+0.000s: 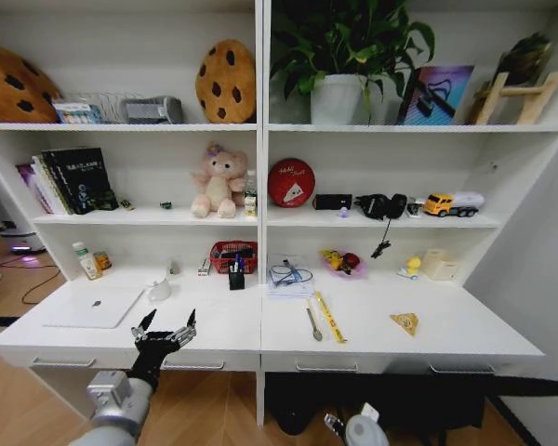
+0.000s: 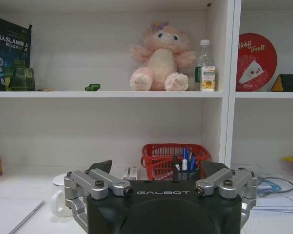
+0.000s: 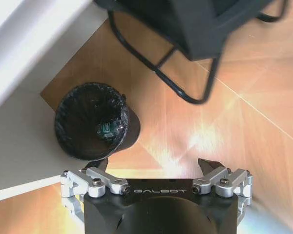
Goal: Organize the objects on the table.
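Note:
My left gripper (image 1: 167,327) is open and empty at the front edge of the white table (image 1: 372,340), just right of the slim silver laptop (image 1: 93,307). In the left wrist view its fingers (image 2: 105,166) spread wide, facing a black cup of blue and black markers (image 2: 185,163) in front of a red basket (image 2: 161,155). A clear bottle with a green label (image 2: 205,72) and a tiny dark-green toy (image 2: 92,87) stand on the shelf above, either side of a pink bear. My right gripper (image 3: 156,165) is open and empty below the desk, over the wooden floor.
A white mug (image 1: 158,290) sits beside the laptop. A spoon (image 1: 313,323), yellow ruler (image 1: 330,316) and yellow triangle (image 1: 405,322) lie on the right half. Papers with a cable (image 1: 288,275) lie at the back. A black bin (image 3: 95,122) and chair legs (image 3: 185,73) stand under the desk.

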